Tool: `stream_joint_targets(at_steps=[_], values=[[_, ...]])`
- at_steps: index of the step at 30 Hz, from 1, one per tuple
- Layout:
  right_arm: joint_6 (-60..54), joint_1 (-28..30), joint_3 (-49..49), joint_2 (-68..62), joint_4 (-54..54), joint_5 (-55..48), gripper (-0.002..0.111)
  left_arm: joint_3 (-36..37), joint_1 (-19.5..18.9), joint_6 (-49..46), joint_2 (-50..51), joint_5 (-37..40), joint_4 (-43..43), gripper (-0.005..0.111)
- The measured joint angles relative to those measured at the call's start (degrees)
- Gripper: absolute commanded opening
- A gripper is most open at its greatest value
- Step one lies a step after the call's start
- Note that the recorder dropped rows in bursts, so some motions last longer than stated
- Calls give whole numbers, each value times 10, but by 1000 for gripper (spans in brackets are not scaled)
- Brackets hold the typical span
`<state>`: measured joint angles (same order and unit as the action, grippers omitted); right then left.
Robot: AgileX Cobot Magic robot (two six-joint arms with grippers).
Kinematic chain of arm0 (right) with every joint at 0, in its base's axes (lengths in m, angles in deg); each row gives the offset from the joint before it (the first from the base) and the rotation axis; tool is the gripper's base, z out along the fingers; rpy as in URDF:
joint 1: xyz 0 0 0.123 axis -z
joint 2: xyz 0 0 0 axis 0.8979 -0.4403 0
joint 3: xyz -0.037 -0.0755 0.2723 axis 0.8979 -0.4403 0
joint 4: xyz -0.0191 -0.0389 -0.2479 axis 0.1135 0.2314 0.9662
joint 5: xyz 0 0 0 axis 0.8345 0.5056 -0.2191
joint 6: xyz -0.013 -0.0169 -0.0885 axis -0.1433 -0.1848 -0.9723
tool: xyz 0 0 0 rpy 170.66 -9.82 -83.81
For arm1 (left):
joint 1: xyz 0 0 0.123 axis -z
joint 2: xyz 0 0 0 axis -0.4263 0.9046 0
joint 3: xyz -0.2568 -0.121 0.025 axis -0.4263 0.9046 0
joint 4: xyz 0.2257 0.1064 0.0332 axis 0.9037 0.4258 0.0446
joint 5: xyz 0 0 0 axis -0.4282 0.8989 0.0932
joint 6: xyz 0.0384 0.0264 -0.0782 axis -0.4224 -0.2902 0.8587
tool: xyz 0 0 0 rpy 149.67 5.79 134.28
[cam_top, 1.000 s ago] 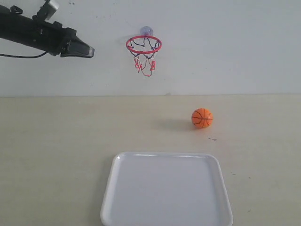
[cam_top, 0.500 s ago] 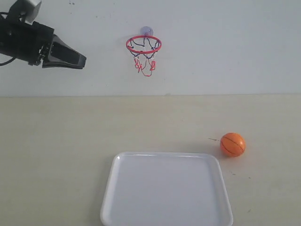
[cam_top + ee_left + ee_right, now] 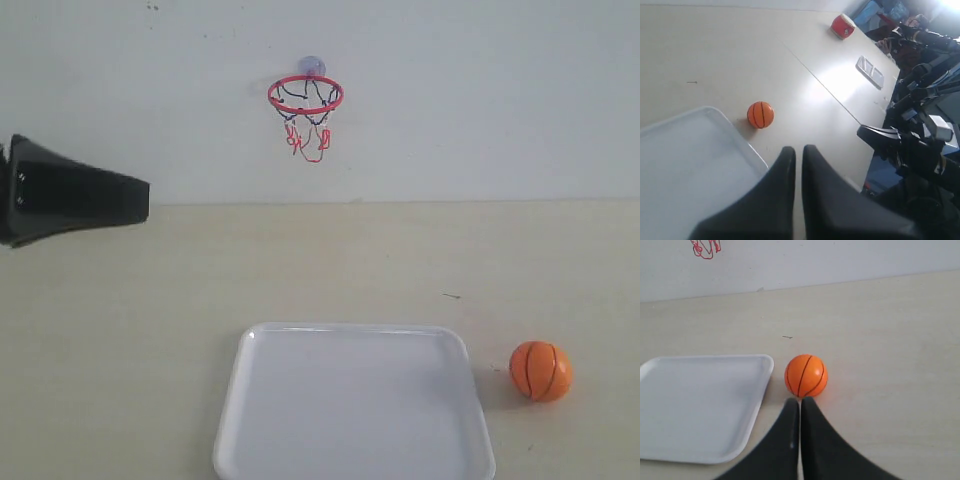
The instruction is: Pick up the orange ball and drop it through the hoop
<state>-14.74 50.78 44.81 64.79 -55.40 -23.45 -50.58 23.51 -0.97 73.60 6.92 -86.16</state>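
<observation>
The orange ball (image 3: 541,371) lies on the table just off the white tray's right side; it also shows as the orange ball (image 3: 760,114) and the orange ball (image 3: 806,375) in the wrist views. The hoop (image 3: 305,95), with its red rim and dangling net, hangs on the back wall; only the net's red tip (image 3: 705,247) shows in the right wrist view. My left gripper (image 3: 140,198) is shut and empty at the far left, well away from the ball, seen again as the left gripper (image 3: 799,150). My right gripper (image 3: 800,401) is shut, its tips well short of the ball; it is outside the exterior view.
The white tray (image 3: 350,400) sits at the table's front middle, also seen as the tray (image 3: 685,165) and the tray (image 3: 695,405). In the left wrist view a red object (image 3: 842,26) and a small grey tray (image 3: 870,71) lie on a neighbouring table, with dark equipment (image 3: 920,150) beyond the edge.
The ball rolled from the middle right of the table toward the front right, ending beside the tray. The left arm rose a little and drew back to the left.
</observation>
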Motion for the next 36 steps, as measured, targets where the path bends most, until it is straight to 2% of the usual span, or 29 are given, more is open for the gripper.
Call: stream_joint_targets(at_steps=[9,16,25,36], values=[[0,0,0,0,0,0,0,166,0,-6,-236,-30,-41,4],[0,0,0,0,0,0,0,216,1,-6,-387,-45,-53,4],[0,0,0,0,0,0,0,221,1,-6,-473,-37,-54,4],[0,0,0,0,0,0,0,221,1,-6,-479,-37,-54,4]])
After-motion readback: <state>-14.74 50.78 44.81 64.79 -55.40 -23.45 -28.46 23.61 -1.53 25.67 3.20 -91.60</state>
